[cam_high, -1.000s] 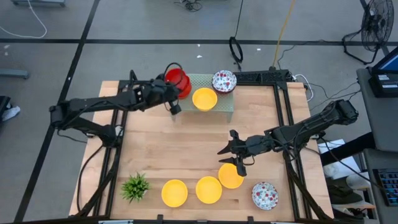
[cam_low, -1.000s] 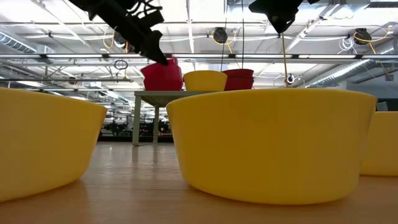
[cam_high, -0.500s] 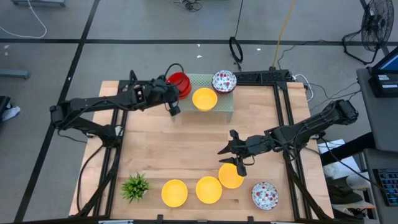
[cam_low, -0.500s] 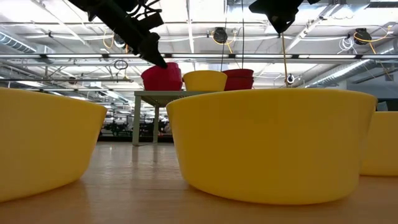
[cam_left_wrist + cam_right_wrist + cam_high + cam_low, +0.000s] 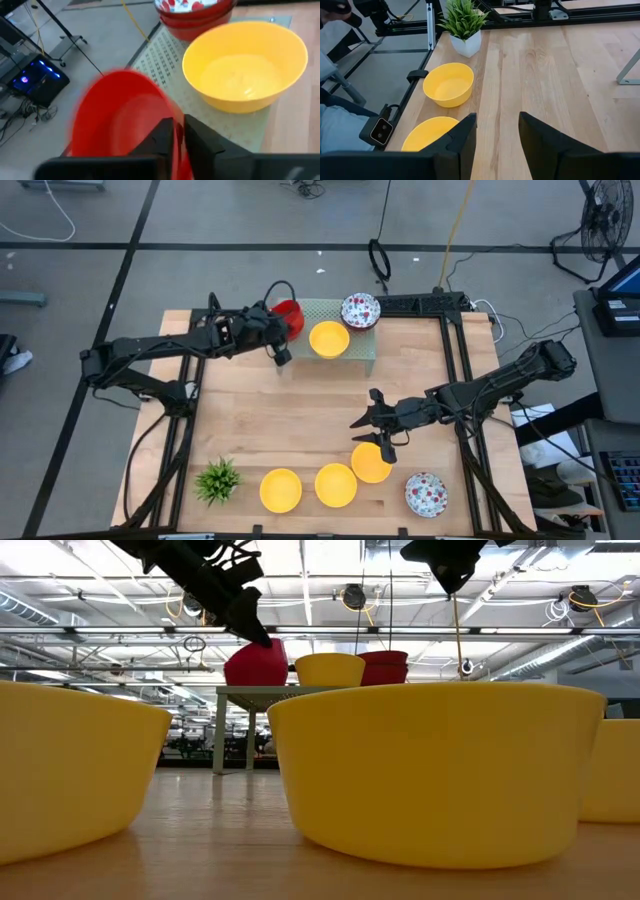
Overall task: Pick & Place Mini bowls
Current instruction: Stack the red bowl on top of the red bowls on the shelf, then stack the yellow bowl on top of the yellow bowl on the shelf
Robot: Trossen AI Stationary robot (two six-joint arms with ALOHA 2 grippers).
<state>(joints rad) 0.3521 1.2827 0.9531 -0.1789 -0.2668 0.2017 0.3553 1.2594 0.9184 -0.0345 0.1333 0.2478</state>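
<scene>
My left gripper (image 5: 281,332) is at the left end of the grey mesh stand (image 5: 366,351) by the table's far edge, just opening on a plain red bowl (image 5: 289,314) that sits tilted (image 5: 255,664). On the stand are a yellow bowl (image 5: 329,338) and a speckled white bowl nested in a red one (image 5: 361,310). My right gripper (image 5: 366,430) hangs open above the table's middle, just beyond a yellow bowl (image 5: 371,464). Two more yellow bowls (image 5: 281,490) (image 5: 336,485) and a speckled bowl (image 5: 426,494) stand along the near edge. My left gripper is letting go of the red bowl's rim (image 5: 168,107) on the side nearest the arm, one finger inside the bowl and one outside. The fingers slant down at it from the table's left. The bowl is tilted, its underside at the level of the stand's top (image 5: 250,692); whether it rests there I cannot tell.
A small spiky green plant in a white pot (image 5: 218,480) stands at the near left corner. Black frame rails run along both sides of the table (image 5: 455,370). The wooden top between the stand and the near row of bowls (image 5: 300,415) is bare.
The red bowl in my left gripper has stayed tilted over the left end of the stand and sunk slightly. The right arm has kept still.
</scene>
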